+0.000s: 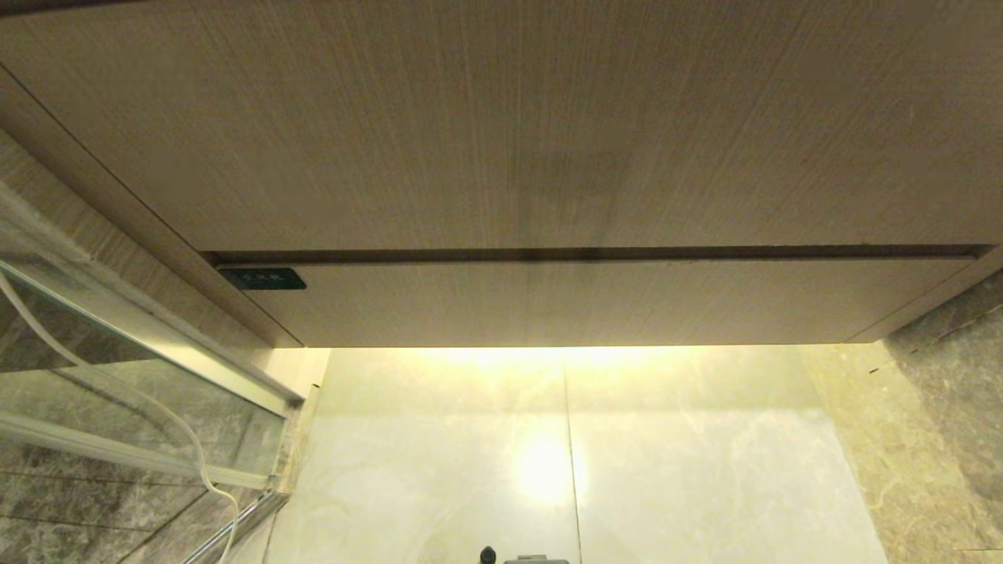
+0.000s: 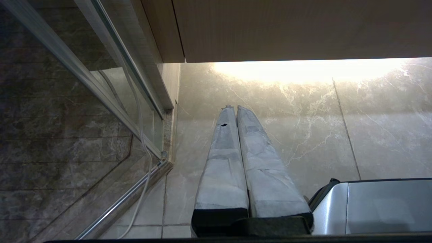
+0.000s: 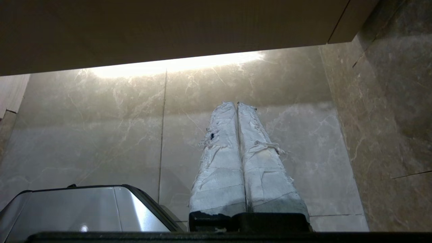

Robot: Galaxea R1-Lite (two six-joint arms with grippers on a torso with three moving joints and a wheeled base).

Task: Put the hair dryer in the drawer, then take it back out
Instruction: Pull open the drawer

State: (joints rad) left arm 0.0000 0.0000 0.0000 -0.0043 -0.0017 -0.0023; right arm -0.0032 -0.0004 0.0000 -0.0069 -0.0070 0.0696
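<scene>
You are facing the drawer (image 1: 595, 301), closed flush under the taller panel (image 1: 501, 125); no hair dryer is showing anywhere. Both pincers, left (image 2: 235, 107) and right (image 3: 236, 103), are hanging pressed together, empty. Next you'll likely be opening that drawer.

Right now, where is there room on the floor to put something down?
The pale marble floor lies bare between the glass door on the left and the darker marble wall on the right, up to the closed drawer. By the glass door it is tighter, where a white cord hangs.
</scene>
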